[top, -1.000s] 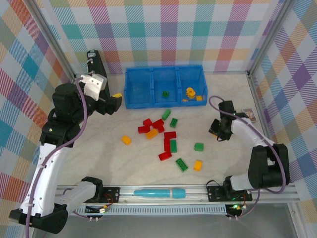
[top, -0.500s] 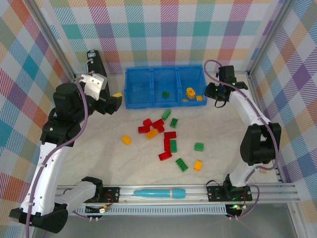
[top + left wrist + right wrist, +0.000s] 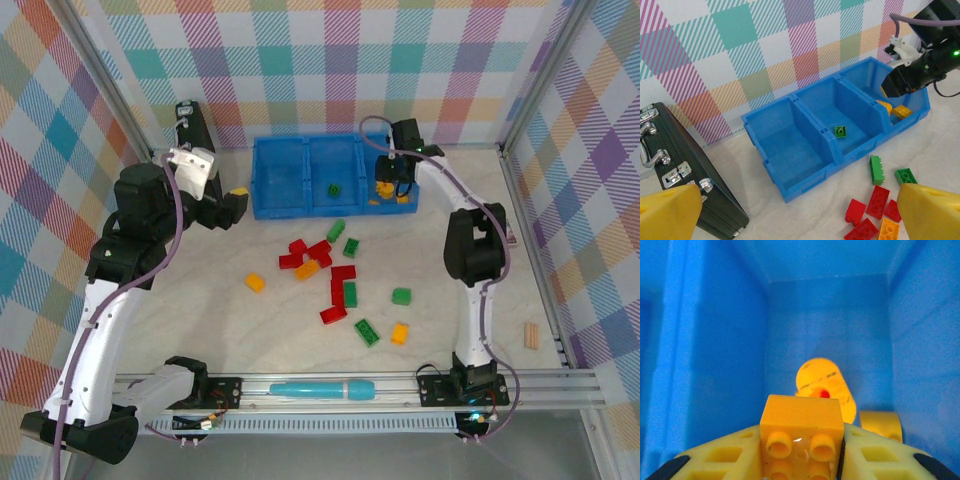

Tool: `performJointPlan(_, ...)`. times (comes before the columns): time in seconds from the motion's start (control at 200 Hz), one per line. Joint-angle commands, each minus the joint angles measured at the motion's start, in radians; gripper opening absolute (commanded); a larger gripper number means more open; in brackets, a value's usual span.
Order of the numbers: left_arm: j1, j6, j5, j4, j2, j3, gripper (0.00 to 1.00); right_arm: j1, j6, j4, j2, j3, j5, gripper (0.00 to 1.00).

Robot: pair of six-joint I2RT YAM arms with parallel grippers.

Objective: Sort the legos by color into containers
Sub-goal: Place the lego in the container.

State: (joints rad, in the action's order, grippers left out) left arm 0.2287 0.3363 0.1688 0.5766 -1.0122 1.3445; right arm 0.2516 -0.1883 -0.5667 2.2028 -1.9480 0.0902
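Observation:
The blue tray stands at the back with three containers side by side. My right gripper reaches down into the right container, shut on a yellow lego. Below it lie a round yellow piece and another yellow lego. One green lego rests in the middle container. The left container holds nothing. Red legos, green legos and yellow-orange legos lie loose on the table. My left gripper hovers open, left of the tray.
A black case with silver latches stands at the back left by the wall. A teal pen-like cylinder lies on the front rail. A small wooden block sits near the right frame post.
My right arm has swung from the table's right side back and left, carrying the yellow lego into the right container. The left arm has barely shifted.

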Motion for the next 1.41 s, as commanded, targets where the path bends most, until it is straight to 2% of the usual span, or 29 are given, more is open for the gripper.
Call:
performJointPlan(0.0,0.011,0.02,-0.012,0.002,0.017,0.018,1.0,-0.007,0.029,-0.03,0.053,-0.082,0.031,0.38)
performJointPlan(0.325,0.012,0.021,-0.011,-0.001,0.024,0.012,1.0,0.001,0.027,-0.047,0.112,-0.128,0.026,0.44)
performJointPlan(0.5,0.012,0.02,-0.003,-0.001,0.017,0.01,1.0,0.01,0.039,-0.068,0.068,-0.116,0.014,0.48)
performJointPlan(0.635,0.012,0.017,0.002,-0.003,0.017,0.01,1.0,0.017,0.044,-0.087,-0.027,-0.051,-0.003,0.48)
performJointPlan(0.745,0.014,0.017,0.005,-0.004,0.015,0.008,1.0,0.024,0.041,-0.123,-0.165,0.064,0.001,0.48)
performJointPlan(1.005,0.014,0.016,0.011,-0.011,0.019,-0.001,1.0,0.062,-0.105,-0.244,-0.617,0.542,0.02,0.5)
performJointPlan(1.18,0.014,0.015,0.01,-0.021,0.032,-0.009,1.0,0.147,-0.366,-0.329,-0.912,0.896,-0.021,0.52)
performJointPlan(1.4,0.017,0.01,0.028,-0.04,0.053,-0.027,1.0,0.305,-0.672,-0.447,-1.141,1.121,-0.037,0.52)
